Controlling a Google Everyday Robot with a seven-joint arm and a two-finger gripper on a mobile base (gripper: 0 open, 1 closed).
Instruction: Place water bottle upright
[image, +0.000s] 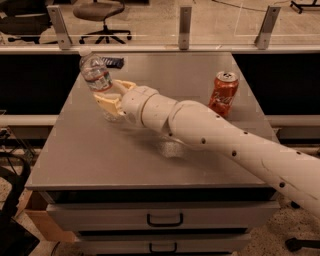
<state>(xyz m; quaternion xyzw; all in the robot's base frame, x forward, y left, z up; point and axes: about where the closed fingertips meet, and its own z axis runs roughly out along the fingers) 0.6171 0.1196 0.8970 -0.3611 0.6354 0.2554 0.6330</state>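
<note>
One orange soda can (223, 93) stands upper right, well apart from the gripper (112, 96) pinching the tilted water bottle (94, 71) upper left; a dark item (114, 62) behind is indistinct.

The water bottle (95, 72) is held tilted near the far left corner of the desk (100, 160), clasped low by the gripper (112, 96), whose arm (225, 145) is stretched in from the near right corner. The soda can (223, 94) is set upright by the right edge, well apart. A small flat object (113, 62) is seen behind the bottle, at the far edge.
</note>
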